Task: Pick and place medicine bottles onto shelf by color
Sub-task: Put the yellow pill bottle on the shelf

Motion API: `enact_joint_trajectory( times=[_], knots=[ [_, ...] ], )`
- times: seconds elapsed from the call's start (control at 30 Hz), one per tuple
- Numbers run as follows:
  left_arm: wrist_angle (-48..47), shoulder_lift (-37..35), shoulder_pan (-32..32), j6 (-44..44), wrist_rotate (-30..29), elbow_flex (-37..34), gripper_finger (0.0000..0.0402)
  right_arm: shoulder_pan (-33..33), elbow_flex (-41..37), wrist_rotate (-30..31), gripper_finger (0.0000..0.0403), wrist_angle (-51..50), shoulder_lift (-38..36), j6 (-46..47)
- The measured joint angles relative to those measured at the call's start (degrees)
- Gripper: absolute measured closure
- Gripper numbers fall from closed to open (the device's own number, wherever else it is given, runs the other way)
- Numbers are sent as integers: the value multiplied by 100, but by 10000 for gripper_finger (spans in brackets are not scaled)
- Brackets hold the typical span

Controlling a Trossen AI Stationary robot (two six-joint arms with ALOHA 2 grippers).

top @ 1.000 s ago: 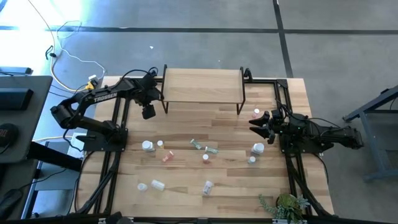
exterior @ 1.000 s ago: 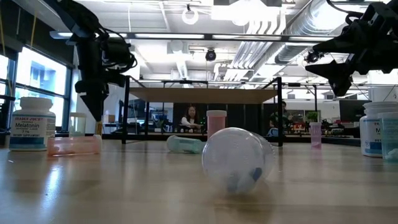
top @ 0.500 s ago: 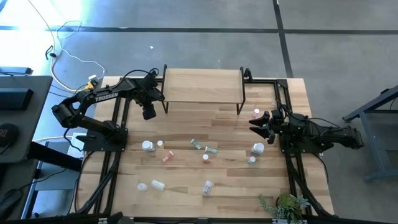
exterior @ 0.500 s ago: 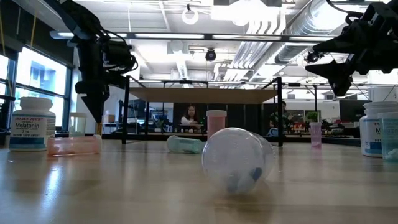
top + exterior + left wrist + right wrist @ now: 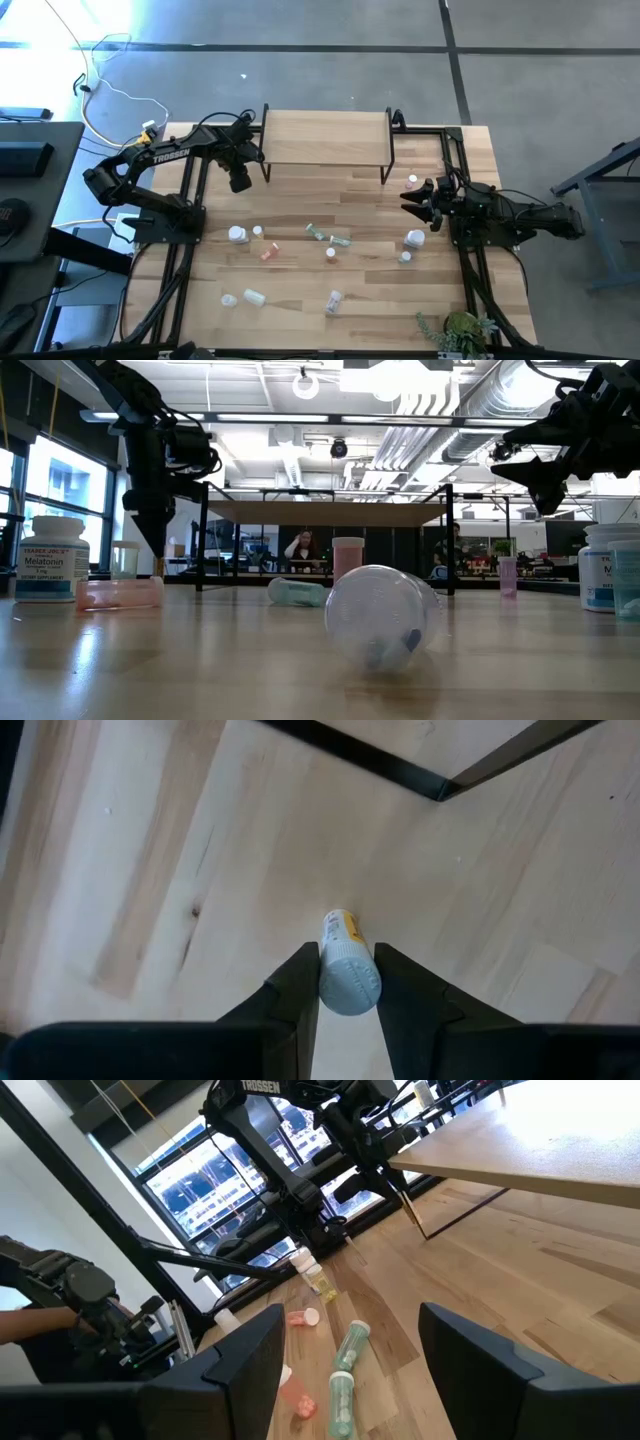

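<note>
A small white-capped bottle (image 5: 347, 972) with a yellow label is standing on the counter (image 5: 300, 195) just beside the shelf's (image 5: 325, 137) left front leg, and the left gripper (image 5: 346, 982) is clamping shut on its cap. The right gripper (image 5: 411, 197) is hovering open near the shelf's right end, holding nothing. Nearest the low camera, a clear jar (image 5: 382, 616) is lying on its side with small pills inside.

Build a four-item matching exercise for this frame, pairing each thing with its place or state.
1. left gripper
2. right gripper
3. shelf
4. clear jar

a. at the table's far edge, nothing on it
b. on its side, nearest the low camera
c. shut on the white-capped bottle
d. open, empty, right of the shelf's right legs

Pairs: 1-c, 2-d, 3-a, 4-b
</note>
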Motion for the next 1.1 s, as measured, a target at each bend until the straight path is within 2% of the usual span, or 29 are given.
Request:
enact_joint_trajectory(
  times=[0.13,0.37,0.53,0.77,1.1],
  knots=[
    [-492,-7,-1,-412,-19,125,324,-1,-1,-1,181,-1,-1,0],
    [-1642,-9,0,-886,-173,997,324,-1,-1,-1,181,-1,1,-1],
    [-2328,-9,-1,-1190,-328,1910,323,1,-1,1,181,0,1,0],
    [-2945,-9,0,-1586,-909,3371,323,0,0,1,181,0,1,-1],
    [-3150,83,0,-2455,-922,5359,323,1,-1,0,181,0,1,0]
  ],
)
